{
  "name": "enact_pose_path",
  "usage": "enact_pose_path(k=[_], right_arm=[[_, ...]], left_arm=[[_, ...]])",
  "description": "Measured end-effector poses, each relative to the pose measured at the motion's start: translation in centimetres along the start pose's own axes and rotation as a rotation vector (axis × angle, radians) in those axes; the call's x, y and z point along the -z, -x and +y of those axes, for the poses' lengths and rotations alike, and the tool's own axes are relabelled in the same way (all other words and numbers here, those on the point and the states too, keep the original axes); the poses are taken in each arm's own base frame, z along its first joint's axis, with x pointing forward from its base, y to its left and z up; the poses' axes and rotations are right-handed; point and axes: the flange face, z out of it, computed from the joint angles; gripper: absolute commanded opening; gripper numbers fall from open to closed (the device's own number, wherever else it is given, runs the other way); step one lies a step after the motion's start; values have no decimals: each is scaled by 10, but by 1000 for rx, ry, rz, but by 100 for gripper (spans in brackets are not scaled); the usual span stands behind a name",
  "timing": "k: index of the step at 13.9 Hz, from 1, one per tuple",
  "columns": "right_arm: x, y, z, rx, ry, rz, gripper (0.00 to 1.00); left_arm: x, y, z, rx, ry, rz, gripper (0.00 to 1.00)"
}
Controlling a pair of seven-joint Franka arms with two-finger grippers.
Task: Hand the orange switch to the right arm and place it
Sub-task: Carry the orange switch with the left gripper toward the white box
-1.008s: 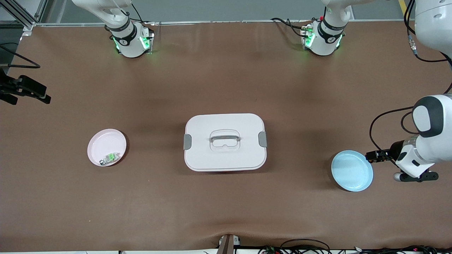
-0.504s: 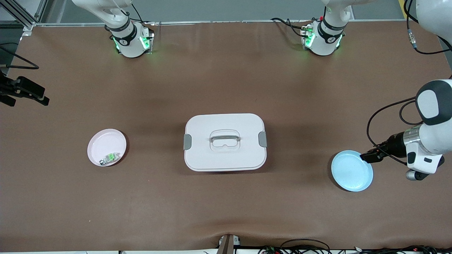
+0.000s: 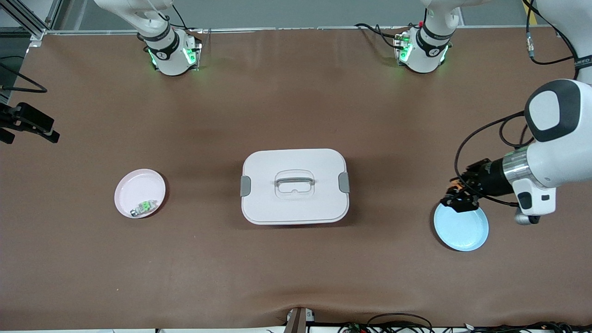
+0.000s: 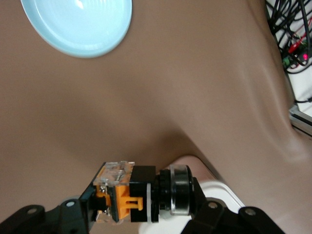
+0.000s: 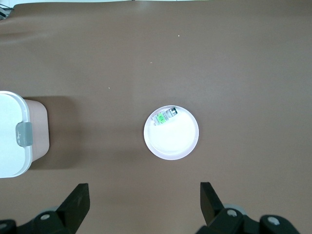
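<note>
My left gripper (image 3: pixel 459 198) is shut on the orange switch (image 3: pixel 457 188) and holds it in the air over the rim of the light blue plate (image 3: pixel 462 229). In the left wrist view the switch (image 4: pixel 139 199) lies crosswise between the fingers of the left gripper (image 4: pixel 141 212): black body, orange block, clear rear piece. Its cap is turned away. My right gripper (image 5: pixel 145 195) is open and empty, high over the table beside the pink plate (image 5: pixel 171 139). It shows at the edge of the front view (image 3: pixel 28 124).
A white lidded box (image 3: pixel 294 186) with a clear handle stands mid-table. The pink plate (image 3: pixel 139 192), toward the right arm's end, holds a green-and-clear small switch (image 3: pixel 144 206). Cables (image 4: pixel 292 34) lie along the table's front edge.
My left gripper has swung from beside the blue plate to over its rim, toward the box, with the switch in it. My right gripper has shifted slightly.
</note>
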Motion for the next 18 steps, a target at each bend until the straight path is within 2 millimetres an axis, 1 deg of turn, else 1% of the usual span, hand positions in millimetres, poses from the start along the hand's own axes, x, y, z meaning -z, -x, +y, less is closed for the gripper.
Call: enact_pose_path(k=[3,5,7,9,10,11,13,14,16,18], right_arm=[[-3,5,0,1,-1,-41,100],[-4,10,-3,5,-10,-76,100],[1,14,-15,21,-74,-79,100],[7,16,-30,35,-189,-69,100],[7,14,-35,21,-233,-55,100],[5,11,-41,-19,-282,-38,100],[-7,9,-58,-97,-393,-13,100],[-14,12,-72,-126,-435,1,100],[-31,28,-103,-158,-522,-6,100],[-39,43,-127,-158,-582,-15,100]], left_arm=[[3,41,18,122,39,-73,18],[2,73,29,168,45,-111,18],[6,94,37,229,71,-181,18],[15,112,46,295,99,-243,18],[16,125,52,328,114,-261,18],[16,143,58,356,127,-276,18],[12,181,70,414,144,-306,18],[9,200,76,447,155,-319,18],[1,239,88,518,194,-341,18],[-12,281,98,575,232,-372,18]])
